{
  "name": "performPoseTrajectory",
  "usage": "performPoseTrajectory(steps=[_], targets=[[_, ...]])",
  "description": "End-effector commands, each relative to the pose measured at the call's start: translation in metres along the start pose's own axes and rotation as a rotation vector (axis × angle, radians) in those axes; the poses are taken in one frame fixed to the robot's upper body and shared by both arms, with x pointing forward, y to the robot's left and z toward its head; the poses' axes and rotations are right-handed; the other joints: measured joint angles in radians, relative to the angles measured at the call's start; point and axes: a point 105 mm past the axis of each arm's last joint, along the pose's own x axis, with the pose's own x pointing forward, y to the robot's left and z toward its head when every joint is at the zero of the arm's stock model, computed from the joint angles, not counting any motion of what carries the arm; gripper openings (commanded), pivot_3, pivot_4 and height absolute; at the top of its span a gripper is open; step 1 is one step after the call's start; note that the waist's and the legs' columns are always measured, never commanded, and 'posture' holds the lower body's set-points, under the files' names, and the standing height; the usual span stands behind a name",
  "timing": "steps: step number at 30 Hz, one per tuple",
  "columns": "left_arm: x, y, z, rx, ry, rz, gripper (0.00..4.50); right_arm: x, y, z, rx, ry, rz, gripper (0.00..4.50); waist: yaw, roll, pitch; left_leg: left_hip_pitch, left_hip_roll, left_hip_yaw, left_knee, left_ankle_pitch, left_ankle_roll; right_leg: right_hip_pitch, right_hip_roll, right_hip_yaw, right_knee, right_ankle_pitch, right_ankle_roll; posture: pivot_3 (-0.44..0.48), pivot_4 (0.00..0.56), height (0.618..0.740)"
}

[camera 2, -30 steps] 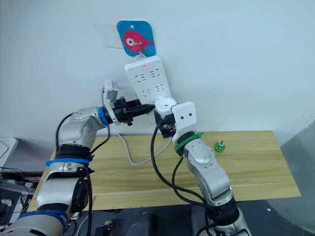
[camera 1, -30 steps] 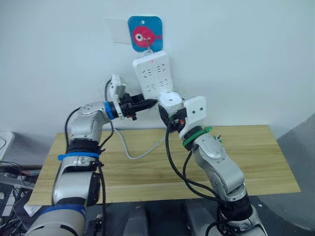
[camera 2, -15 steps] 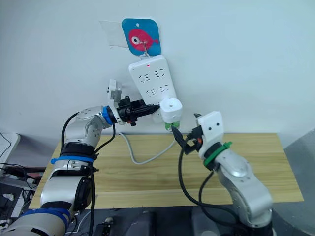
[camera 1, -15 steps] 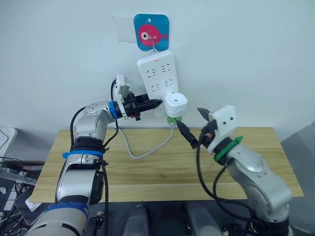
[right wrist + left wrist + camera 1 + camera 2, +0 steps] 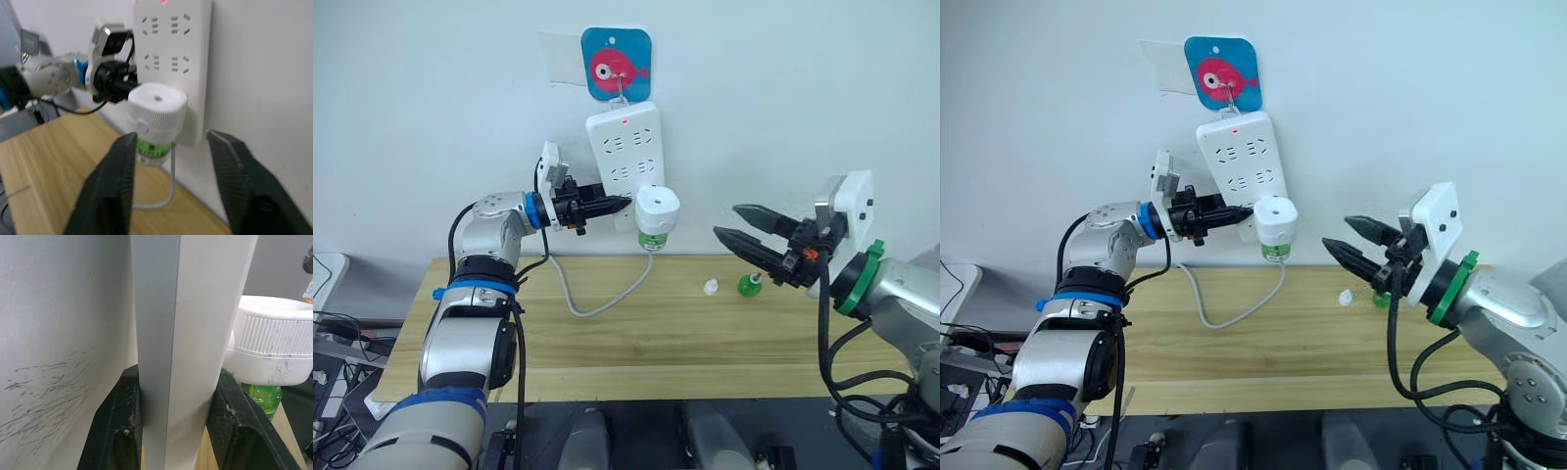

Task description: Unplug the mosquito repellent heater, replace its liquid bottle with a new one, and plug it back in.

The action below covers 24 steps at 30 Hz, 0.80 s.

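Note:
The mosquito repellent heater (image 5: 657, 207) is a white rounded unit plugged into the lower right of the wall-hung white power strip (image 5: 624, 147), with a green liquid bottle (image 5: 653, 239) under it. My left gripper (image 5: 619, 204) is shut on the strip's lower left edge, and its black fingers (image 5: 124, 416) press both sides of the strip (image 5: 188, 333). To the right of the heater and apart from it, my right gripper (image 5: 724, 219) stands open over the table and points at the heater (image 5: 156, 110). A second green bottle (image 5: 749, 285) stands on the table below it.
A small white cap (image 5: 710, 287) lies on the wooden table (image 5: 636, 343) beside the loose bottle. The strip's white cable (image 5: 597, 304) loops down onto the table. A blue card with a pink fish (image 5: 617, 64) hangs above the strip.
My right gripper has drawn back from the heater to the right, away from the wall. The heater stays plugged into the strip. The left gripper keeps its hold. The camera shifted.

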Motion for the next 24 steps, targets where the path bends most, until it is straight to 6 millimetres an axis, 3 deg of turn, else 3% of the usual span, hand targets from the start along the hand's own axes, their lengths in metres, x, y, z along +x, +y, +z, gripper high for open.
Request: performPoseTrajectory(steps=[1, 2, 12, 13, 15, 18, 24], targets=[[-0.005, 0.006, 0.006, 0.02, 0.013, 0.025, 1.32, -0.004, 0.002, 0.008, -0.048, -0.022, 0.019, 1.01, 0.0, 0.0, 0.0, 0.0, 0.0, 0.0, 0.0, 0.0, 0.0, 0.0, 0.0, 0.0, 0.0, 0.0, 0.0, -0.09, 0.178, 0.74], [-0.006, 0.006, 0.006, 0.021, 0.015, 0.026, 1.32, -0.005, 0.001, 0.007, -0.055, -0.019, 0.016, 0.7, 0.0, 0.0, 0.0, 0.0, 0.0, 0.0, 0.0, 0.0, 0.0, 0.0, 0.0, 0.0, 0.001, 0.0, 0.0, -0.09, 0.178, 0.74], [-0.03, 0.018, 0.008, 0.042, 0.061, 0.103, 4.26, -0.003, -0.007, 0.006, -0.08, -0.021, 0.005, 0.65, -0.003, 0.0, 0.0, 0.0, 0.0, 0.0, 0.002, 0.0, 0.0, -0.001, 0.0, 0.0, 0.003, 0.0, 0.0, -0.052, 0.157, 0.74], [-0.034, 0.019, 0.009, 0.046, 0.062, 0.114, 4.47, -0.003, -0.008, 0.005, -0.082, -0.021, 0.007, 0.65, -0.003, 0.0, 0.0, 0.0, 0.0, 0.0, 0.002, 0.0, 0.0, -0.001, 0.001, 0.0, 0.003, 0.0, 0.0, -0.044, 0.153, 0.74], [-0.044, 0.022, 0.012, 0.057, 0.07, 0.143, 4.47, -0.004, -0.009, 0.004, -0.086, -0.019, 0.008, 0.65, 0.0, 0.0, 0.0, 0.0, 0.0, 0.0, 0.002, 0.0, 0.0, -0.001, 0.0, 0.0, 0.004, 0.0, 0.0, -0.033, 0.148, 0.74], [-0.066, 0.025, 0.017, 0.083, 0.088, 0.197, 4.5, -0.008, -0.013, 0.002, -0.08, -0.014, 0.017, 1.27, -0.001, 0.0, 0.0, 0.0, 0.0, 0.0, 0.003, 0.001, 0.0, -0.001, 0.0, 0.0, 0.005, 0.0, 0.0, -0.012, 0.146, 0.74], [-0.093, 0.013, 0.021, 0.121, 0.126, 0.24, 4.5, -0.023, -0.015, -0.017, -0.087, 0.056, 0.058, 3.34, 0.011, -0.001, -0.001, 0.0, 0.001, 0.0, 0.002, 0.001, -0.001, -0.001, 0.0, 0.0, 0.005, 0.0, 0.0, 0.035, 0.142, 0.74]])
